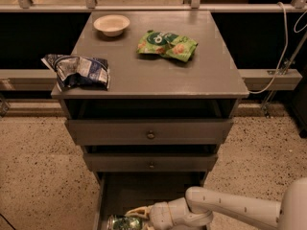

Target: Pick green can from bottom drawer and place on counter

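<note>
The green can [121, 223], shiny green and silver, sits at the front left of the open bottom drawer [144, 190], at the lower edge of the camera view. My gripper [139, 217] is down inside the drawer, right against the can's right side. My white arm reaches in from the lower right. The counter [144, 75] is the grey top of the cabinet, above the drawers.
On the counter are a white bowl [111, 24] at the back left, a green snack bag [166, 45] at the back centre, and a crumpled blue-and-white bag [79, 71] at the left edge. Two shallower drawers [149, 131] stand partly open above my arm. A cable [283, 42] hangs at the right.
</note>
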`<state>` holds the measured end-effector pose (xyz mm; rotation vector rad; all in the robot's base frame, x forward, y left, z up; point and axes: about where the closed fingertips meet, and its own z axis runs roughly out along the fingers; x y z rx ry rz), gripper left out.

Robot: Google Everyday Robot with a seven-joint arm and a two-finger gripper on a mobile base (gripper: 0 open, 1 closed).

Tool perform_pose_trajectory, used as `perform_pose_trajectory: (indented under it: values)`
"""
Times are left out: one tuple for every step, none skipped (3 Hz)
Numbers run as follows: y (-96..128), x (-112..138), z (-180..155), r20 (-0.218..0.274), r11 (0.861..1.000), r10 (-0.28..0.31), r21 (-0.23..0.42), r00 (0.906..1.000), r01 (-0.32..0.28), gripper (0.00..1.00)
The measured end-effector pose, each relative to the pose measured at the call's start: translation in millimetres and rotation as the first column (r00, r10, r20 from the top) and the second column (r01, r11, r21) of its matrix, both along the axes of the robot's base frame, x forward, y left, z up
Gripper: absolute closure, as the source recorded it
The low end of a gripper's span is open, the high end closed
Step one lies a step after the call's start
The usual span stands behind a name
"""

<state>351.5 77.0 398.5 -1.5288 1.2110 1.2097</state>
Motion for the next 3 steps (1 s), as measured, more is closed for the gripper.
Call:
perform_pose_trajectory:
  values:
    - [-31, 17, 38, 0.093, 0.996, -0.036, -0.075, 0.9950, 0.043, 1.00]
    - [-73, 39, 93, 0.192, 0.986, -0.074, -0.134, 0.9786, 0.101, 1.00]
    - [-123, 65, 170, 0.294, 0.972, -0.091, -0.181, 0.9515, 0.149, 1.00]
